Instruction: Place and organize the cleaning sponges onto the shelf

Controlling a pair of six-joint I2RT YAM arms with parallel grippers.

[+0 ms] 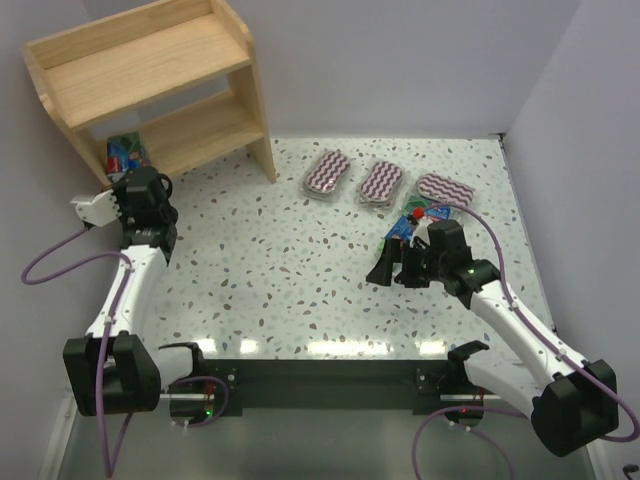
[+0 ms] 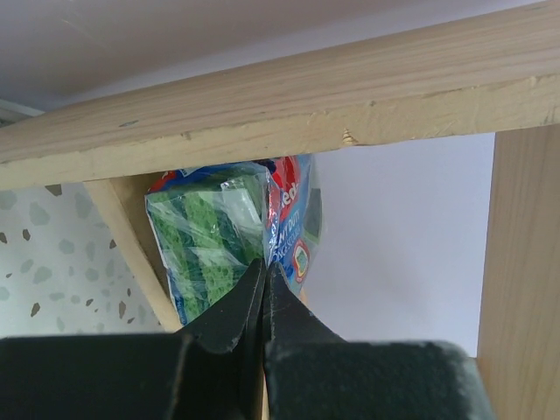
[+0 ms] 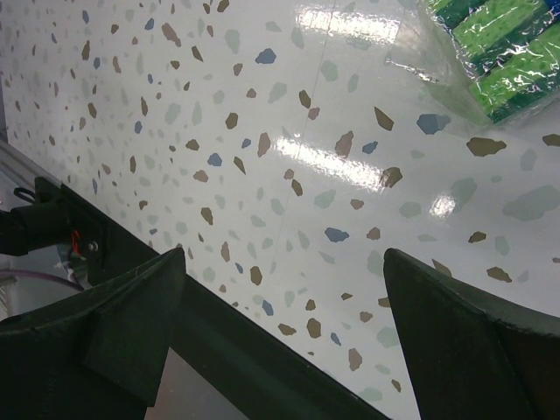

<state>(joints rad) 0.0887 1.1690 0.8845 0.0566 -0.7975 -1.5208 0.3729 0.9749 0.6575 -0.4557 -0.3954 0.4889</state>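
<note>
The wooden shelf (image 1: 150,70) stands at the far left. My left gripper (image 1: 140,178) reaches into its lowest tier. In the left wrist view it (image 2: 264,267) is shut, with the wrap seam of a green-blue sponge pack (image 2: 210,241) at its tips, under a shelf board (image 2: 289,114). That pack (image 1: 125,153) shows on the shelf's lower board. Three zigzag packs (image 1: 327,172), (image 1: 381,182), (image 1: 445,190) lie in a row on the table. Green-blue packs (image 1: 405,226) lie just beyond my right gripper (image 1: 395,268), which is open and empty above the table (image 3: 284,254); one pack (image 3: 490,44) shows at its upper right.
The speckled table (image 1: 280,260) has walls behind and on both sides. The shelf's side panel (image 1: 262,130) stands left of the zigzag packs. A purple cable (image 1: 60,262) loops off the left arm. The dark front rail (image 3: 219,324) lies along the table's near edge.
</note>
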